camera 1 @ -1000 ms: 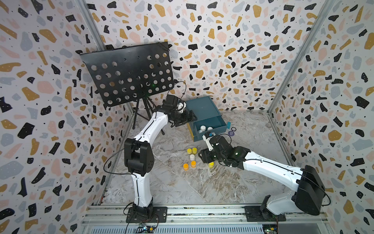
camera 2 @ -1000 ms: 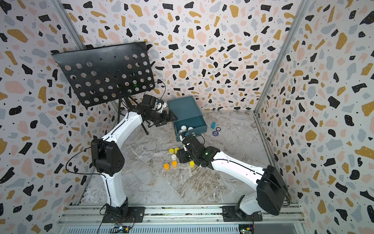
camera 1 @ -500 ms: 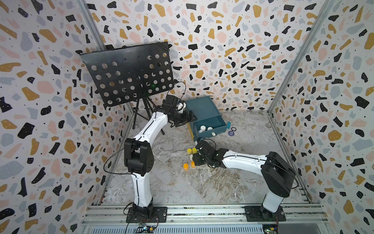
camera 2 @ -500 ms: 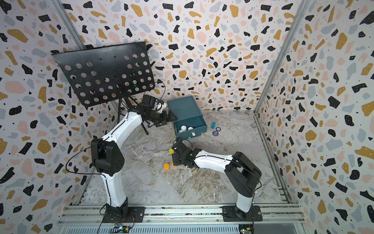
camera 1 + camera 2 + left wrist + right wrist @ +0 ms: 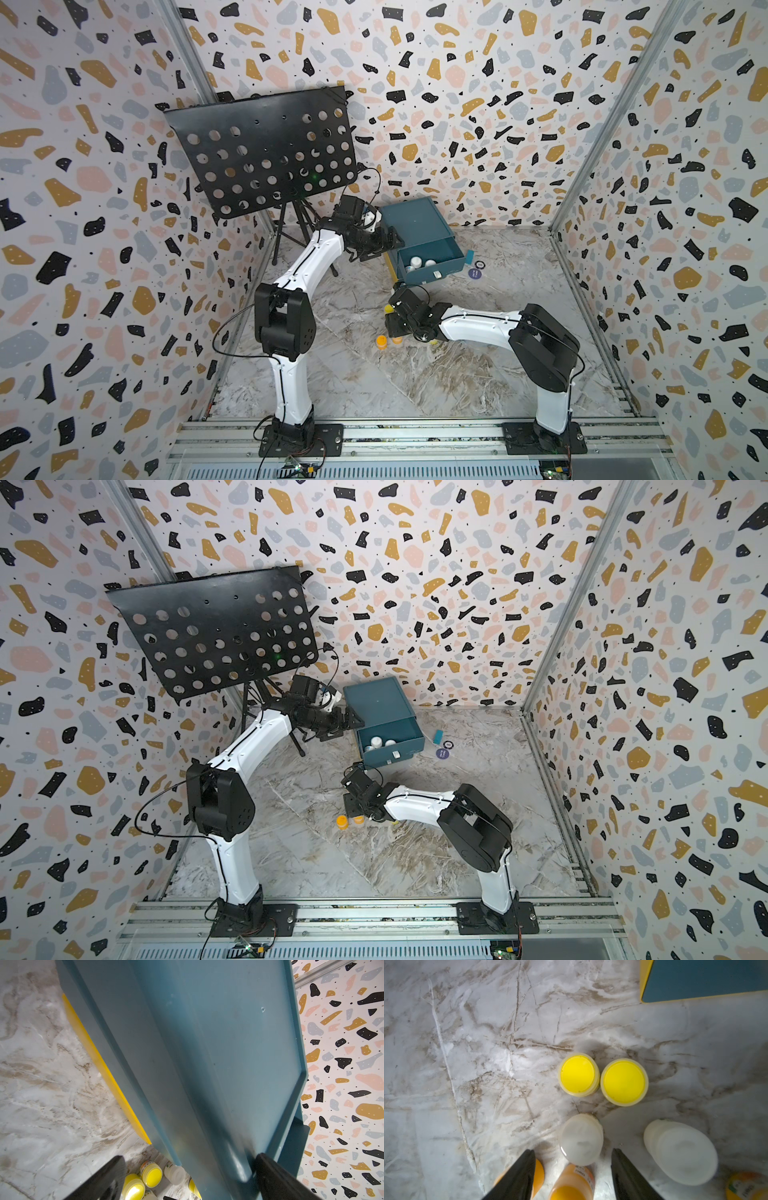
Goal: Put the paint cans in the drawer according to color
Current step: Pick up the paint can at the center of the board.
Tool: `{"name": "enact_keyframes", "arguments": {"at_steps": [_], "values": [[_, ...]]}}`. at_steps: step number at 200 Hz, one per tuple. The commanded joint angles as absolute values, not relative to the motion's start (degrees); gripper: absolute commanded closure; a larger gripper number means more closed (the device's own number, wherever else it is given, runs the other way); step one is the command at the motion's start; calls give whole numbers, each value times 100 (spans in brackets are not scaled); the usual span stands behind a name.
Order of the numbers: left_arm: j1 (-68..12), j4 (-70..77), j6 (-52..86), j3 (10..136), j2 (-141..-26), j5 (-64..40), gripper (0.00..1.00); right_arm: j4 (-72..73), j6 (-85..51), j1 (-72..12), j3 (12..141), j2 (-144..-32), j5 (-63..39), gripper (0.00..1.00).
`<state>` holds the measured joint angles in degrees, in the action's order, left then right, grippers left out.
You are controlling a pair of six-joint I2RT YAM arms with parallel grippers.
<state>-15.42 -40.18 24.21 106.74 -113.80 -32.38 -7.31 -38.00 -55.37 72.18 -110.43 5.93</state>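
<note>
The teal drawer (image 5: 432,272) stands pulled out of its cabinet (image 5: 417,222), with white paint cans (image 5: 415,262) inside. My left gripper (image 5: 390,241) is open and straddles the cabinet's corner (image 5: 228,1126); one finger (image 5: 270,1172) touches it. My right gripper (image 5: 572,1151) hangs open over the floor cluster. A white can (image 5: 581,1138) and an orange can (image 5: 571,1184) lie between its fingers, untouched. Another orange can (image 5: 539,1174) is partly behind a finger. Two yellow cans (image 5: 578,1074) (image 5: 624,1081) stand just beyond, and another white can (image 5: 681,1151) off to one side.
A black perforated music stand (image 5: 266,153) rises at the back left behind the left arm. A dark round disc (image 5: 474,273) and a small ring (image 5: 480,264) lie beside the drawer. A yellow edge (image 5: 104,1074) shows under the cabinet. Patterned walls close three sides.
My right arm folded back and its gripper swung left, from beside the drawer front to above the cans on the floor. The left arm has stayed still at the cabinet.
</note>
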Motion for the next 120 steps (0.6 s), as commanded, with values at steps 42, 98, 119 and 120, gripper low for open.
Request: {"name": "enact_keyframes", "arguments": {"at_steps": [42,98,119,120], "values": [[-1512,-4148,2391,10531,-11425,-3176,0,-823,-3868,-5556,7520,-11265,751,38],[-1507,-4104,2448,10503,-11408,-3215,0,-852,-3769,-5562,7596,-11414,815,42],[-1505,-4091,2443,10496,-11417,-3215,0,-853,-3759,-5555,7604,-11413,845,46],[-1509,-4093,2443,10495,-11417,-3216,0,-853,-3760,-5555,7608,-11415,853,46]]}}
